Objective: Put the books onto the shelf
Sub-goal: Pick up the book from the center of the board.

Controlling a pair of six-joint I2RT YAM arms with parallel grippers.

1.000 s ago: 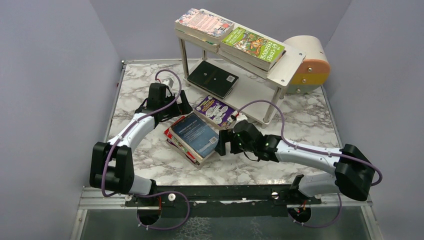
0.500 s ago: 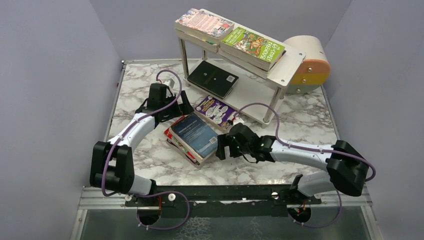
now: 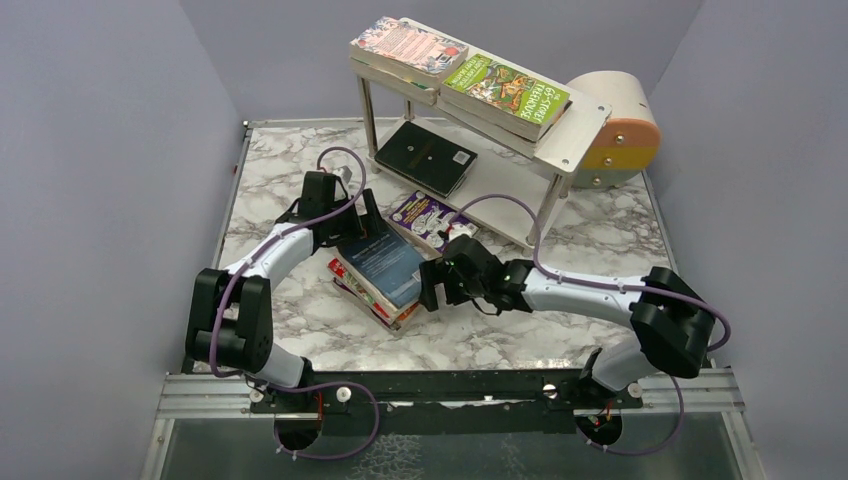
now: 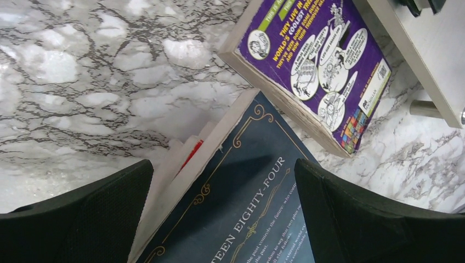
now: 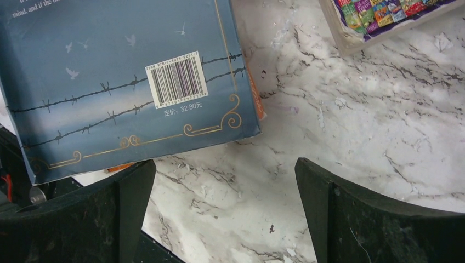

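blue book (image 3: 385,262) with gold scrolls, purple cartoon book (image 3: 430,220), white grey-veined marble table (image 3: 300,320).

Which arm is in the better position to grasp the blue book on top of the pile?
Left, probably. The left tool straddles a corner of the blue book with open fingers; the right tool, also open, has mostly bare table between its fingers.

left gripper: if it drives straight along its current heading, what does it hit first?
The dark blue book. Its far corner sits between the left gripper's open fingers, and nothing shows in between. Depth is hard to judge from the wrist view. The purple book lies further on, off to the right.
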